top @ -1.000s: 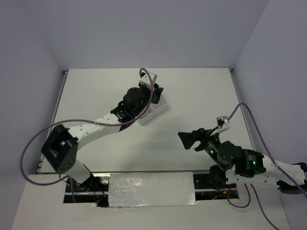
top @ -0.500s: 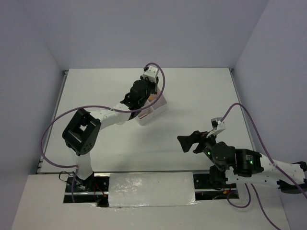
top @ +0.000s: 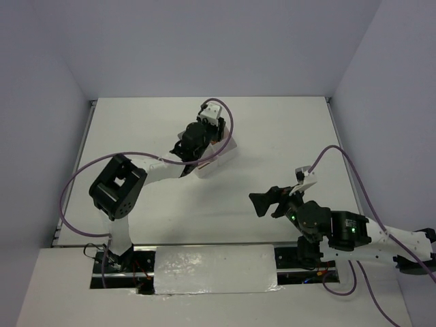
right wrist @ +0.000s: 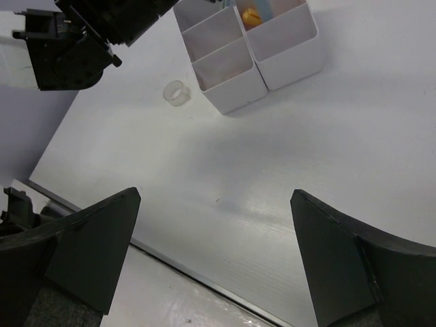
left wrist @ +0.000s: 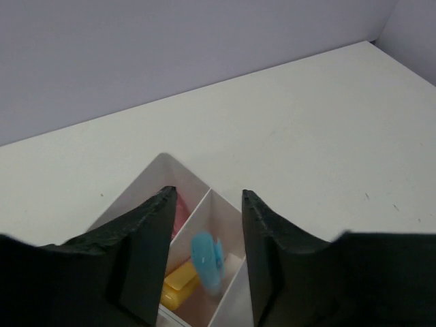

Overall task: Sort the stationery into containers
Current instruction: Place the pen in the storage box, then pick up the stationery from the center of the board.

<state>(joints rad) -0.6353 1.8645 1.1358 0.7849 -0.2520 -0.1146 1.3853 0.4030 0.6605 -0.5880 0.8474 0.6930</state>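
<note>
- Organiser (right wrist: 286,65): white plastic, smooth walls, faint sheen.
- Tape roll (right wrist: 176,93), at organiser's 9 o'clock: clear, translucent plastic.
- Table (right wrist: 340,170): white, matt, finely scuffed.
- Left gripper (left wrist: 206,194): matt black, grainy plastic.
- Right gripper (right wrist: 214,193): same matt black.
- Blue piece (left wrist: 206,259): glossy plastic.

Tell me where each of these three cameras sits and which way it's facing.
Top external: above and behind the arms, looking down at the table; left arm and right arm show.
Left wrist: above the left gripper, looking down past its fingers into the organiser.
Right wrist: behind the right gripper, facing across the table past its fingers toward the tape roll.
Shared: all three see the organiser.
</note>
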